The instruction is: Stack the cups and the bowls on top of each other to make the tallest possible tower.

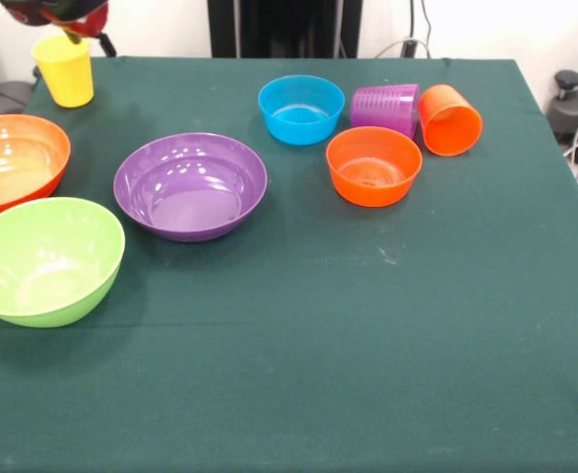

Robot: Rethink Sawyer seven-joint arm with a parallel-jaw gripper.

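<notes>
Nothing is stacked yet, so the tower seems not begun; every cup and bowl sits alone on the green worktop (367, 325). The end effector (72, 34) hangs right over the yellow cup (63, 69) at the far left corner, and it looks as if it touches the cup's rim, maybe to grab it or let it go; whether it is open or closed cannot be told, since only a bit of it shows. The yellow cup stands upright; the purple cup (385, 106) and the orange cup (451, 119) lie on their sides, touching each other, so they may roll and would be harder to lift. The small blue bowl (300, 108) and small orange bowl (373, 166) sit just beside them. The big purple bowl (190, 186) is in the middle; the big orange bowl (13, 161) and the green bowl (44, 261) sit at the left edge, close together; they would make a good wide base.
</notes>
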